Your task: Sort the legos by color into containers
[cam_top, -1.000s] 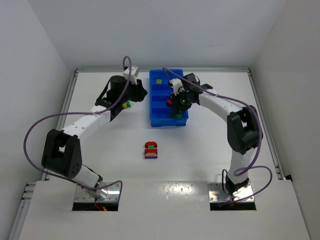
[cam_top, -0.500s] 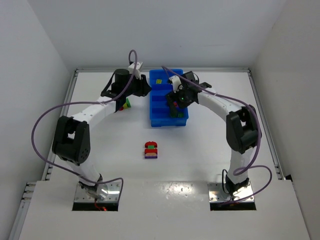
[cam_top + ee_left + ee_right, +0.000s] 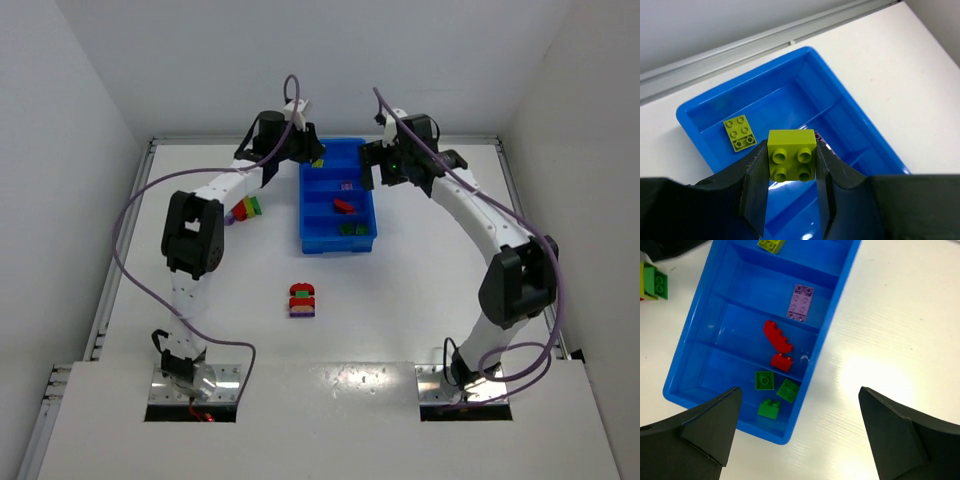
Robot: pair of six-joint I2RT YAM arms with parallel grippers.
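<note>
While the left gripper (image 3: 791, 161) hangs above the far end of the tray (image 3: 306, 214), its fingers (image 3: 756, 186) are pressed shut on the two sides of a yellow-green brick (image 3: 791, 145), studs facing the wrist camera. A second yellow-green brick (image 3: 740, 133) lies flat in the far compartment below it, near the left wall. Next along the tray sits a purple brick (image 3: 801, 302), resting alone in the second compartment. Two red bricks (image 3: 778, 337) occupy the third compartment, one longer and tilted, the other small and just beside its lower end. Three green bricks (image 3: 765, 380) lie close together in the nearest compartment, toward its right side. Over the tray's right edge, the right gripper (image 3: 798, 392) has its fingers (image 3: 701, 431) spread as wide as they go and holds nothing. On the table (image 3: 420, 290), left of the tray, a cluster (image 3: 243, 208) of red, yellow and green bricks stands apart from the rim. Another cluster (image 3: 302, 300), red over purple, sits well in front of the tray's near end, between the two arms.
</note>
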